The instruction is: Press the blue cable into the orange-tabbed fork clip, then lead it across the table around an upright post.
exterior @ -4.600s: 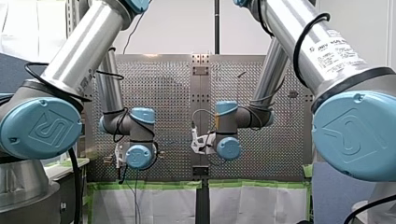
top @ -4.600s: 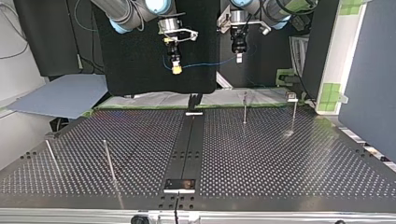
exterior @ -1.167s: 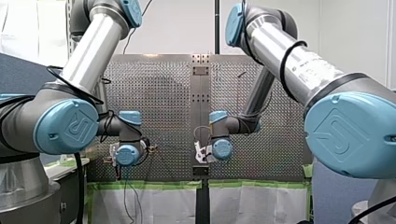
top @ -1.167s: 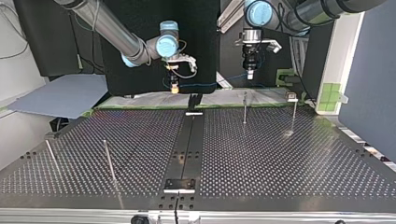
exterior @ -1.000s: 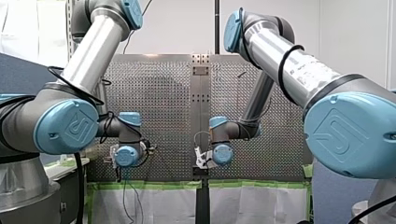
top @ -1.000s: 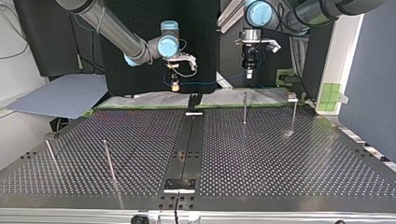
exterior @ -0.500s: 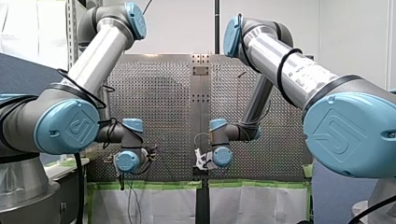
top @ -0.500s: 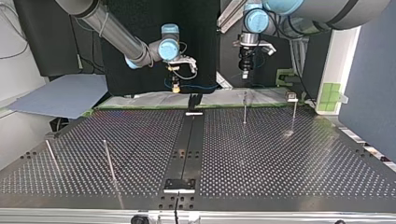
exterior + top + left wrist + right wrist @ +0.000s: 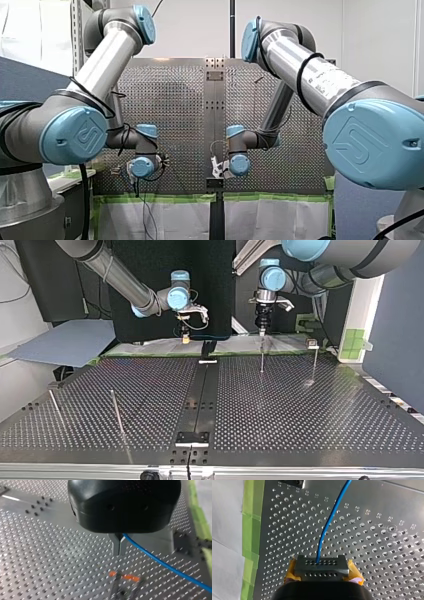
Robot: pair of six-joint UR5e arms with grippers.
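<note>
Holding one blue cable [image 9: 160,560], two pincers [image 9: 119,552] [image 9: 321,563], four posts [image 9: 261,359]

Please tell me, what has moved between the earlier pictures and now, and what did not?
Both arms came down toward the table's far edge in the top view. My right gripper lowered; my left gripper lowered too and is now in line with an upright post there. Both keep their fingers shut on the blue cable. The table and other posts stayed put.
</note>
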